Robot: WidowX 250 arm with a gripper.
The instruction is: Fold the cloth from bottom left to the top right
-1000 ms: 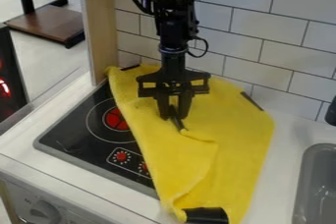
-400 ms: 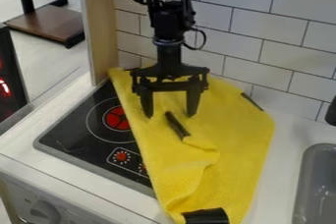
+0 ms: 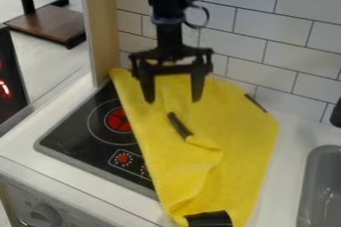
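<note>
The cloth [image 3: 243, 136] is yellow and lies in the middle of the frame, spread from the upper left of the work surface down to the bottom edge. It covers the right part of the black stove [image 3: 73, 131] and also lies on the white counter [image 3: 286, 126]. In its lower half there is a raised, wrinkled fold. A short dark strip [image 3: 180, 125] is near the middle of the cloth, at the upper end of this fold. One more dark strip [image 3: 255, 102] sits at its upper right edge, and a wider black piece [image 3: 208, 219] is at the bottom of the frame.

The gripper [image 3: 172, 101] is in the upper middle of the frame, above the upper part of the cloth. It is released, with its two fingers wide apart and pointing downwards.

At the lower right there is a grey sink [image 3: 308, 191], and behind the counter stands a wall of white tiles [image 3: 233, 22].
</note>
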